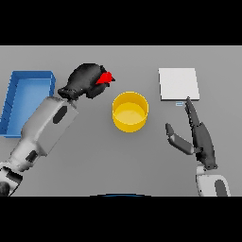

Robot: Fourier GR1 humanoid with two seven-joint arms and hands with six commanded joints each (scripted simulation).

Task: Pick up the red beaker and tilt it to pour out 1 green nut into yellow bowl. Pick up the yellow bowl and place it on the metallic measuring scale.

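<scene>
The red beaker (106, 78) is in my left hand (86, 80), whose fingers are curled round it; only its red rim end shows, pointing right toward the yellow bowl (130, 111). The beaker is held just left of and behind the bowl. The bowl stands in the middle of the table; I see no green nut in it. The metallic measuring scale (178, 83) is a pale square plate at the back right. My right hand (201, 139) is open, fingers straight, pointing at the scale's front edge, right of the bowl.
A blue tray (19, 101) lies at the far left beside my left arm. The grey table (118, 160) stretches in front of the bowl.
</scene>
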